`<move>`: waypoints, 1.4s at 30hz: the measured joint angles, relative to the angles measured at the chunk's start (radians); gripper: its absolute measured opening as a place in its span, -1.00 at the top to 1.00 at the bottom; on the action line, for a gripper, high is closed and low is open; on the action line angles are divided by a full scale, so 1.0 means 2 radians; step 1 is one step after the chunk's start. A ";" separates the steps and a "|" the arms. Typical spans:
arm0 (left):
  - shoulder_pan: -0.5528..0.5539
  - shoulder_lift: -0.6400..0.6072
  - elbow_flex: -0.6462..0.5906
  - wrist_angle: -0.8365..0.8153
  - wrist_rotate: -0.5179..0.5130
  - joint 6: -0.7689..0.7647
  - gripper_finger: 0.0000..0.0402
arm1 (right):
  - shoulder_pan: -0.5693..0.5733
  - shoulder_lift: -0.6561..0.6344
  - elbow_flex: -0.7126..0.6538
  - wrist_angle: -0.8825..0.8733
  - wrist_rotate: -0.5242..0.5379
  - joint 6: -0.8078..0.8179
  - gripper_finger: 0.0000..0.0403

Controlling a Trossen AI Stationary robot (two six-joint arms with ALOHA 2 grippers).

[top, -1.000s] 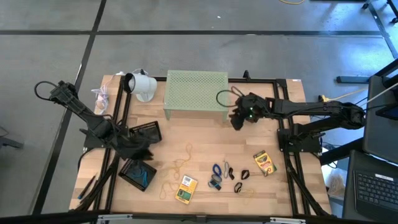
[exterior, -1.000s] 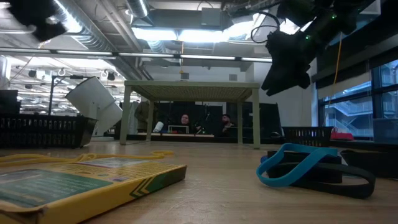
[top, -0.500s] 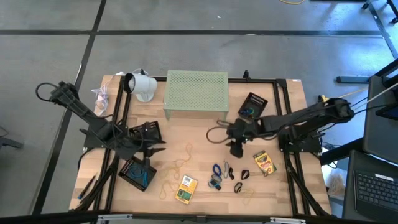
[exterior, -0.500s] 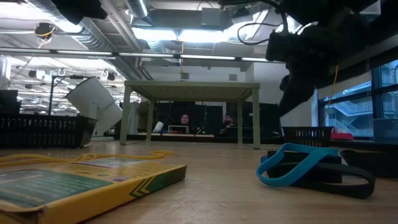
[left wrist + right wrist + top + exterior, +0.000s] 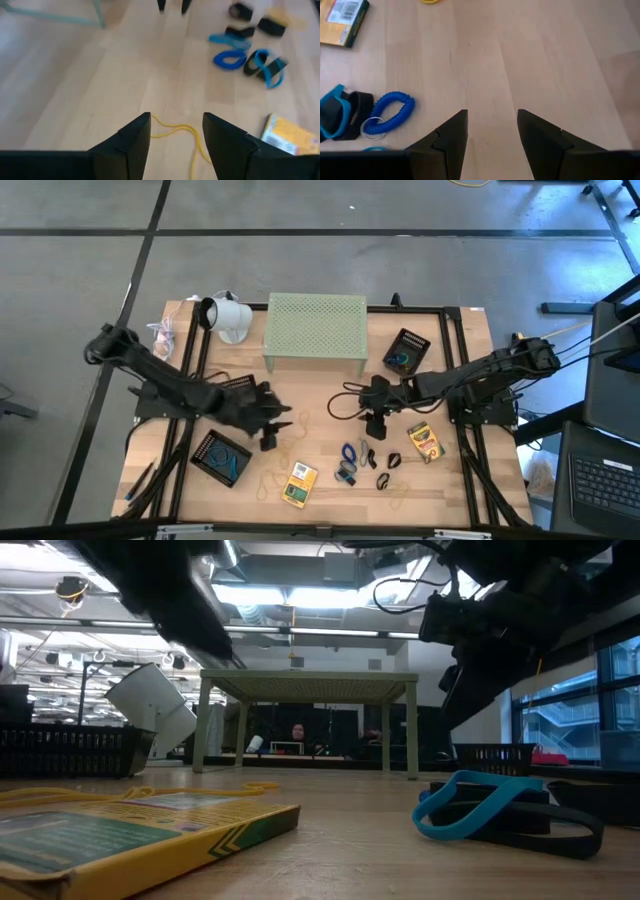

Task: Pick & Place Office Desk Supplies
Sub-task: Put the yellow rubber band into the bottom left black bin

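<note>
High view: left claw (image 5: pixel 268 430) over the middle of the counter (image 5: pixel 320 395), fingers spread, holding nothing. A yellow rubber band (image 5: pixel 293 442) lies just beside it on the wood; a yellow card box (image 5: pixel 298 483) sits nearer the front edge. Right claw (image 5: pixel 373 423) hangs well apart to the right, also spread and empty, just behind a cluster of blue loops and black clips (image 5: pixel 356 461). A second card box (image 5: pixel 425 442) lies right of that cluster.

Left wrist view: the yellow band (image 5: pixel 172 131) runs between the open fingers (image 5: pixel 131 139), which the overhead picture does not resolve.

Right wrist view: bare wood between the fingers (image 5: pixel 452 134); a blue coiled loop (image 5: pixel 390 111) off to one side.

Low view: a blue band (image 5: pixel 478 806) on black clips and the near box (image 5: pixel 120 829) are clear.
</note>
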 joint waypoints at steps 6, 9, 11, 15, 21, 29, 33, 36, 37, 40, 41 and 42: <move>0.064 0.072 0.000 0.023 0.074 0.042 0.13 | 0.000 0.000 0.000 0.000 0.003 0.000 0.13; 0.082 0.106 0.000 0.032 0.117 0.033 0.13 | 0.000 0.000 0.000 0.000 0.003 0.000 0.13; 0.086 0.130 0.000 0.051 0.146 0.025 0.13 | 0.000 0.000 0.000 0.001 0.003 0.000 0.13; 0.073 0.166 0.000 0.103 0.162 0.024 0.13 | 0.000 0.000 0.000 0.003 0.002 0.000 0.13; 0.047 0.183 0.000 0.141 0.167 0.024 0.04 | 0.000 0.000 0.000 0.008 0.002 0.000 0.13; 0.030 0.209 0.001 0.138 0.135 0.029 0.01 | 0.000 0.000 0.000 0.034 0.024 0.001 0.13; 0.029 0.218 0.002 0.136 0.124 0.007 0.09 | 0.000 0.000 0.000 0.043 0.042 0.001 0.13; 0.028 0.219 0.002 0.133 0.121 0.004 0.21 | 0.000 0.000 0.000 0.051 0.055 0.002 0.13; 0.027 0.220 0.002 0.132 0.119 0.004 0.26 | 0.000 0.000 0.000 0.053 0.061 0.007 0.13; 0.021 0.221 0.002 0.125 0.104 0.010 0.46 | 0.000 0.000 0.000 0.053 0.080 0.019 0.13; 0.018 0.221 0.002 0.122 0.100 0.017 0.53 | 0.000 0.000 0.000 0.053 0.086 0.023 0.13; 0.015 0.221 0.002 0.120 0.098 0.027 0.60 | 0.000 0.000 0.000 0.053 0.091 0.026 0.13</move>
